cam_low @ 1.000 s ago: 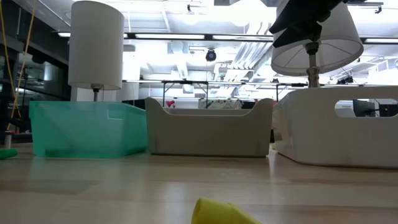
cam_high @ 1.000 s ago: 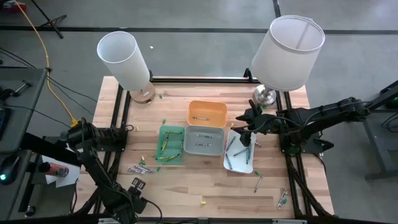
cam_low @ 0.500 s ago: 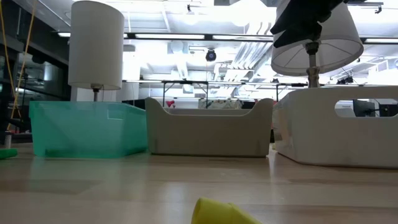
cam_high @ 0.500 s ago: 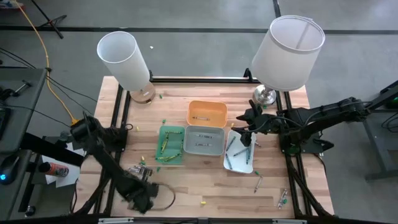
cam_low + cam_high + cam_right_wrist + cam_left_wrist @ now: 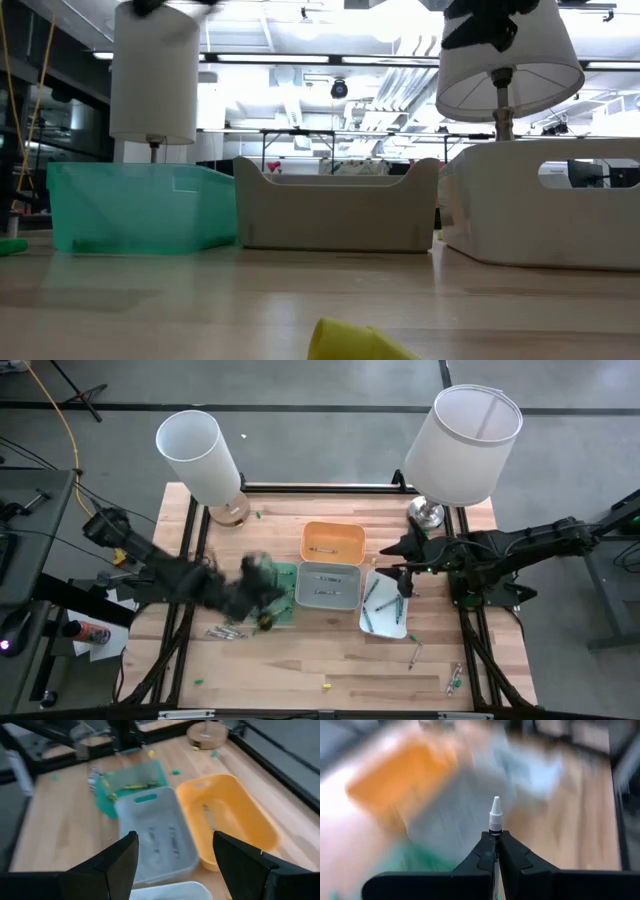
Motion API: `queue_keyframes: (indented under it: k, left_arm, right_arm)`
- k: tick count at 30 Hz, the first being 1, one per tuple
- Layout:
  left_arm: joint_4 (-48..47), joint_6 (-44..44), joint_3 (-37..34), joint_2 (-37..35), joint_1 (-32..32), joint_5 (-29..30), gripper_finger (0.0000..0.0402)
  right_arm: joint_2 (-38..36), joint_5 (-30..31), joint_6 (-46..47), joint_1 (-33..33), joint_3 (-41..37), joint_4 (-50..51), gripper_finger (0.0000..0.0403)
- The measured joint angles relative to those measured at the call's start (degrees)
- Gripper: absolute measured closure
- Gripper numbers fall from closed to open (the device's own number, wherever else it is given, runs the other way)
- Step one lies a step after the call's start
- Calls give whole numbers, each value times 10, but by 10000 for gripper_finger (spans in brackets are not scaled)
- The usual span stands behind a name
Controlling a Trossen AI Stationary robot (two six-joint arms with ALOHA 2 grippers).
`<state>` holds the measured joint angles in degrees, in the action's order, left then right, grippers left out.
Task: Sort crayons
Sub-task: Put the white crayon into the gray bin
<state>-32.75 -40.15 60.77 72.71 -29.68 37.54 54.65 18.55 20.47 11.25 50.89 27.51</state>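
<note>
Four trays (image 5: 333,541) and two lamps (image 5: 200,455) on my wood table (image 5: 300,670); left gripper (image 5: 496,845) pinches one white crayon (image 5: 495,813), right gripper (image 5: 175,857) spread empty.

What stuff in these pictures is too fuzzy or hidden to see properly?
- High view: the left gripper is a motion smear over the green tray, so its fingers are unclear.
- Left wrist view: only the white crayon is sharp; the trays behind are blurred streaks.
- Low view: tray walls hide every crayon inside.
- High view: loose crayons near the table's front edge are too small to name colours.
</note>
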Motion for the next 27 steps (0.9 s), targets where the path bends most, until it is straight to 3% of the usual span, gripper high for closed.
queue_keyframes:
  k: [2,6,13,18,27]
  left_arm:
    - [91,86,0,2,53,-2,401]
    - [277,223,0,36,143,-60,402]
    - [529,266,1,128,233,-171,401]
    - [563,254,0,146,234,-200,401]
    - [486,268,-10,122,224,-175,401]
  right_arm:
    - [3,-25,0,0,0,-30,153]
    - [18,-71,-3,0,0,-106,153]
    - [72,-83,-15,4,0,-198,153]
    - [115,-28,-26,3,0,-244,153]
    - [163,-38,-53,-4,0,-258,153]
